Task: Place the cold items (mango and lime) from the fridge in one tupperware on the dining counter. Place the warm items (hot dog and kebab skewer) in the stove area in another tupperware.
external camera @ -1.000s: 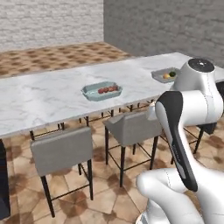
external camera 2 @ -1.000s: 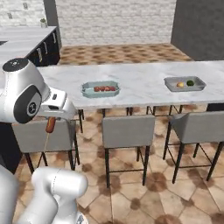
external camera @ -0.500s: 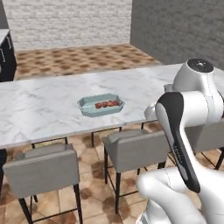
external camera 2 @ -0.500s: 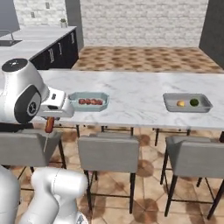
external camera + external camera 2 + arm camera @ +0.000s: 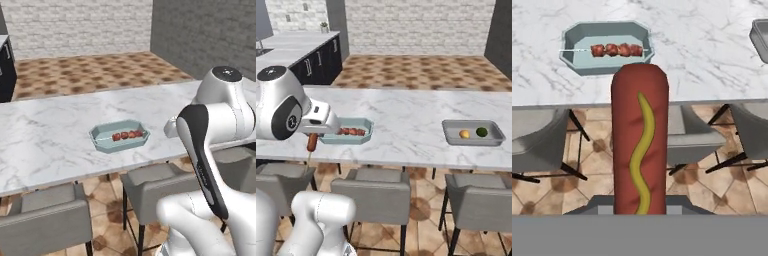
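Cold items: complete as far as can be judged. The grey tub (image 5: pixel 473 133) on the counter (image 5: pixel 406 120) holds the mango (image 5: pixel 464 134) and the lime (image 5: pixel 482 132), side by side and apart from each other.

Warm items: half complete. The blue-green tub (image 5: pixel 348 131) holds the kebab skewer (image 5: pixel 352 132), lying lengthwise inside it; the left base view confirms this, with the kebab skewer (image 5: pixel 127 135) resting within the blue-green tub (image 5: pixel 120 136). The hot dog (image 5: pixel 312 142) is not yet in that tub. It is gripped in the hand (image 5: pixel 315 133), which is clamped narrow on it; the hot dog hangs end-down off the near edge of the counter, above the stools, just beside the blue-green tub and short of it. The hand view shows the hot dog (image 5: pixel 640 140) standing up from the fingers, with the blue-green tub (image 5: pixel 607 47) ahead.

Remaining: carry the hot dog over the counter edge and release it into the blue-green tub beside the skewer. Judged close to finished.
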You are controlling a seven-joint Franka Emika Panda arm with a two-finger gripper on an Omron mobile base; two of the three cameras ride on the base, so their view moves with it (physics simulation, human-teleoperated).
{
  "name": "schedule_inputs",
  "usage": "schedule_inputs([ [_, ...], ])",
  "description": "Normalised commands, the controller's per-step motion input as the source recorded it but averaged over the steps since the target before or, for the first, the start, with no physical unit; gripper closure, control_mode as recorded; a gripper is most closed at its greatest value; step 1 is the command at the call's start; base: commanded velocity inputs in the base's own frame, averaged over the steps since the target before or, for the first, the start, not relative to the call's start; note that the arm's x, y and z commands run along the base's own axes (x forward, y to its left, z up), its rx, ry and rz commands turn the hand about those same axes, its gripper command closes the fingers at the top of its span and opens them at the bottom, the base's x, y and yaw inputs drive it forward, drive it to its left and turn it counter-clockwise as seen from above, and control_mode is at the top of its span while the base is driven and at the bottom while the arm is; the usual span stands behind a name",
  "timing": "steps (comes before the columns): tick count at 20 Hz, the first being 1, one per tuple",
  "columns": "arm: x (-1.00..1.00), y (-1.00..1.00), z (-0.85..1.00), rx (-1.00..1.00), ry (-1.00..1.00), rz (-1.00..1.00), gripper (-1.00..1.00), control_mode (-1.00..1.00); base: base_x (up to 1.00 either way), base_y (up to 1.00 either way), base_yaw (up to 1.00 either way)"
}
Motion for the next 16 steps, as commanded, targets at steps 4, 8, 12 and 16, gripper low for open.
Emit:
schedule_inputs([
  [4,0.00,0.00,0.00,0.00,0.00,0.00,1.00,1.00,0.82,0.05,0.00],
  [8,0.00,0.00,0.00,0.00,0.00,0.00,1.00,1.00,0.96,0.07,0.00],
  [12,0.50,0.00,0.00,0.02,0.09,0.15,1.00,-1.00,0.50,0.00,0.01],
  [16,1.00,0.03,-0.03,0.00,0.28,0.81,1.00,-1.00,0.00,0.00,0.00],
])
